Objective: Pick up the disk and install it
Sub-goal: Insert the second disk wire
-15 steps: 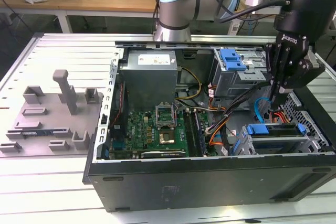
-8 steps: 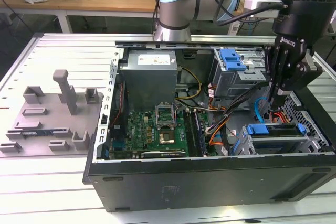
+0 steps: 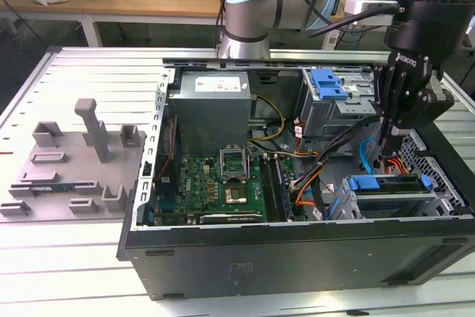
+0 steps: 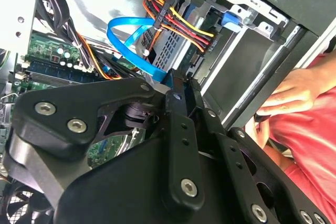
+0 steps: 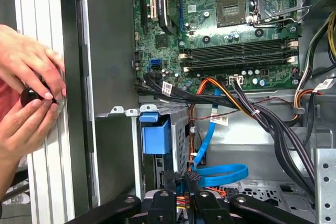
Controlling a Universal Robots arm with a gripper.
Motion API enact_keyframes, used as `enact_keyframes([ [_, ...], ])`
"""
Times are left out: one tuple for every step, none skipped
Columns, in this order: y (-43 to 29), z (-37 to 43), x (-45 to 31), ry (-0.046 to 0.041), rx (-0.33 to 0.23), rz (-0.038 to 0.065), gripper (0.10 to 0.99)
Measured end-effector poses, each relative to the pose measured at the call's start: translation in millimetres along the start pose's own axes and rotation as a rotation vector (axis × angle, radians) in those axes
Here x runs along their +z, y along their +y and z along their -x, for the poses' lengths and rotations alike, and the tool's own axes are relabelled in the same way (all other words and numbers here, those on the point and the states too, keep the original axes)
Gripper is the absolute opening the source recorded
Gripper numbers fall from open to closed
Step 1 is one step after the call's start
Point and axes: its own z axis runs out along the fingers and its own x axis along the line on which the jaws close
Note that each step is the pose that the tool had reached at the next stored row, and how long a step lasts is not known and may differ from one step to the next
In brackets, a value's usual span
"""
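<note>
Install step: gripper (image 3: 384,155), finger state indeterminate, hung above the disk (image 3: 390,184) seated in bay; seating unconfirmed.

Silver arm (image 3: 249,31) with pale-blue joint caps; black, screw-studded pincer (image 3: 386,146).

Arm's blue-capped joint (image 3: 251,5) sat at 12 o'clock in the exterior view, wrist reaching to 2 o'clock. Black gripper (image 3: 384,155) pointed straight down at 3 o'clock, fingers drawn close together, nothing seen between them. Person's two hands (image 5: 26,95) were cupped together at 9 o'clock in the first wrist view; one hand (image 4: 291,94) showed at 3 o'clock in the second wrist view.
</note>
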Motion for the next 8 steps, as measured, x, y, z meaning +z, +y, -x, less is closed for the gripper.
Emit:
enact_keyframes([
  [0.0,0.1,0.2,0.0,0.0,0.0,0.212],
  [-0.1,0.1,0.3,0.0001,0.0,0.0,0.212],
  [-0.2,0.2,0.6,0.0001,0.0,0.001,0.212],
  [-0.1,0.4,1.0,0.0001,0.0,0.001,0.212],
  [-0.1,0.5,1.4,0.0002,0.0,0.001,0.212],
  [-0.1,0.6,1.6,0.0002,0.0,0.001,0.212],
  [-0.1,0.7,1.8,0.0002,0.0,0.002,0.212],
  [-0.1,0.8,2.1,0.0003,0.0,0.002,0.227],
])
